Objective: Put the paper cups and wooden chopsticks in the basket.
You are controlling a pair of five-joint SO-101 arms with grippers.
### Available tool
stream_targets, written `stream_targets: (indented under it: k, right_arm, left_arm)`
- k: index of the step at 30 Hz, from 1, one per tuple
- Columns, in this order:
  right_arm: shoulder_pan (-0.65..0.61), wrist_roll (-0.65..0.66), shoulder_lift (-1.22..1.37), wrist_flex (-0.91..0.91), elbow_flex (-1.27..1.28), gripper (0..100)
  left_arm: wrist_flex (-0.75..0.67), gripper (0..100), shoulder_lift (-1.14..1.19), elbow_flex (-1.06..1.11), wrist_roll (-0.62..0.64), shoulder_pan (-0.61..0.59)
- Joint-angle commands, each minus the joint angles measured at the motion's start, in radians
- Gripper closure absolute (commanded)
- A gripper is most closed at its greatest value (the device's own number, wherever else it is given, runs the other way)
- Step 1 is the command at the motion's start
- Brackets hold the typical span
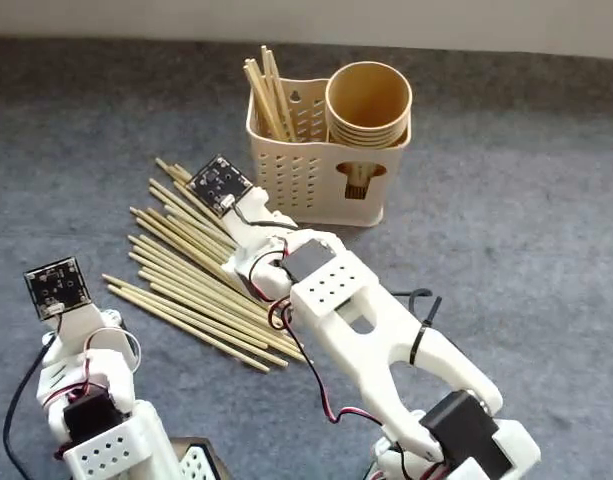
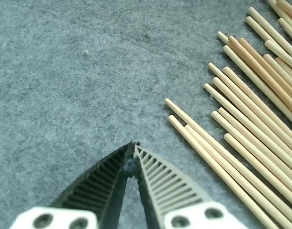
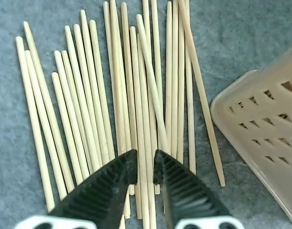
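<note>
A cream perforated basket [image 1: 311,170] stands at the back of the grey felt table and holds a stack of paper cups [image 1: 368,100] and a few wooden chopsticks [image 1: 269,95]. In front of it lies a loose pile of chopsticks [image 1: 191,275]. My right arm [image 1: 331,290] bends down over that pile. My right gripper [image 3: 145,161] is open by a narrow gap directly above the chopsticks [image 3: 112,95], with a couple of sticks showing between its tips and the basket's corner [image 3: 260,129] beside it. My left gripper [image 2: 135,146] is shut and empty over bare felt, beside the chopstick ends [image 2: 250,114].
My left arm [image 1: 91,400] stands at the near left edge, apart from the pile. Grey felt lies open to the right of the basket and along the far left. Red and black cables [image 1: 286,315] hang by the right arm.
</note>
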Motion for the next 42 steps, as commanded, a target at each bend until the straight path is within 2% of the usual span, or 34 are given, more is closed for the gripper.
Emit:
stream_targets:
  k: [1, 13, 19, 24, 30, 38, 42]
  right_arm:
    - [-0.004, 0.021, -0.008, 0.005, -0.018, 89.3]
    - [-0.007, 0.020, -0.002, 0.004, -0.010, 89.3]
    - [-0.008, 0.021, 0.147, 0.008, -0.061, 89.3]
    - [-0.010, 0.023, 0.262, 0.134, -0.191, 89.3]
    - [-0.036, 0.023, 0.369, 0.151, -0.260, 89.4]
    - [-0.042, 0.023, 0.375, 0.156, -0.257, 89.4]
    - [-0.045, 0.018, 0.371, 0.228, -0.294, 89.4]
  left_arm:
    - [-0.018, 99, -0.013, 0.021, -0.008, -0.010]
    - [-0.017, 99, -0.013, 0.021, -0.008, -0.010]
    - [-0.017, 99, -0.013, 0.021, -0.008, -0.010]
    - [-0.017, 99, -0.013, 0.021, -0.008, -0.010]
    - [-0.017, 99, -0.013, 0.021, -0.008, -0.010]
    - [-0.017, 99, -0.013, 0.021, -0.009, -0.010]
    - [-0.017, 99, -0.013, 0.021, -0.009, -0.010]
